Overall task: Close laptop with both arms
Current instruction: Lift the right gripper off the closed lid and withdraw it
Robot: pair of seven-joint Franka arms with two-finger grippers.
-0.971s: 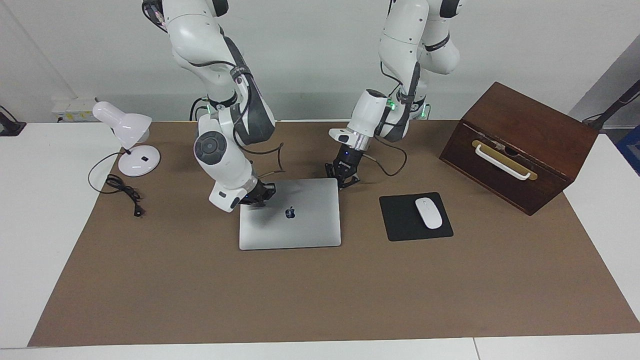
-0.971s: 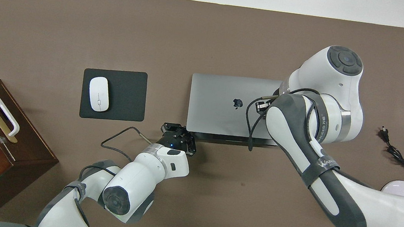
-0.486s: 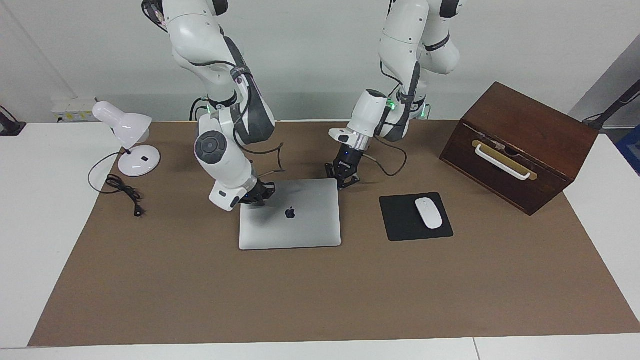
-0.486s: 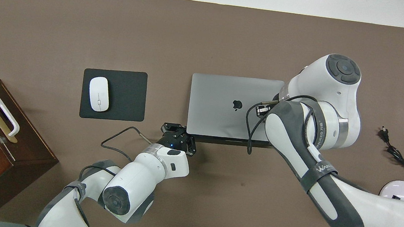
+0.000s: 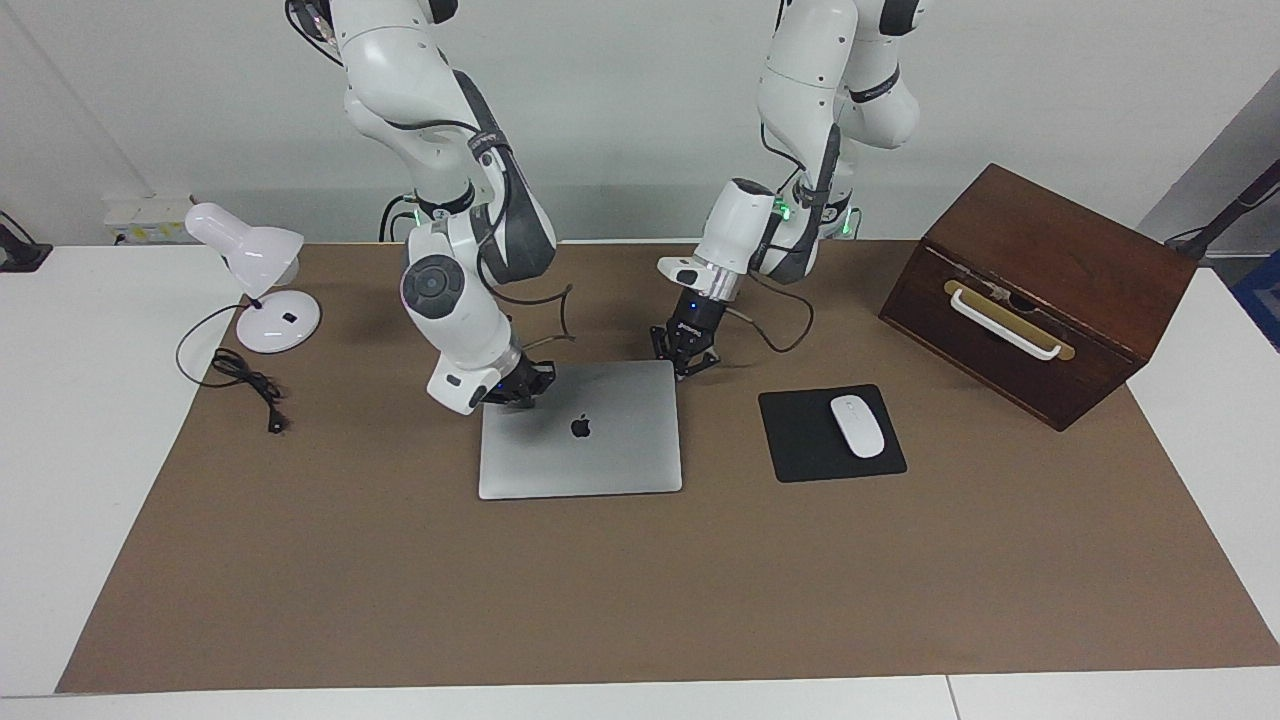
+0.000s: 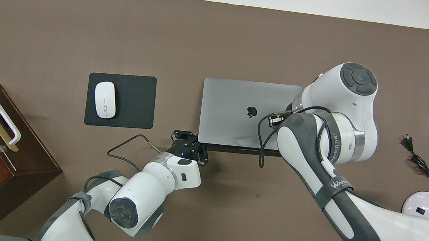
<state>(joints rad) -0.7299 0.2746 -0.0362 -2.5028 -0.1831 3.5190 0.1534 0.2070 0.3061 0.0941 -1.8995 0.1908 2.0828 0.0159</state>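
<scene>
Now that the laptop lies shut flat at the centre of the bench, I see the right hand has lifted slightly off its upper-left corner, clenched, empty. The left hand, clenched too, hangs by the upper-right corner. I judge the task done.

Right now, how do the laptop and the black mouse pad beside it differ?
The laptop is silver-grey with a dark logo on its shut lid; the mouse pad is plain black. The laptop is the larger of the two. A white mouse rests on the mouse pad; nothing rests on the laptop's middle. Both are flat rectangles lying side by side on the brown mat.
</scene>
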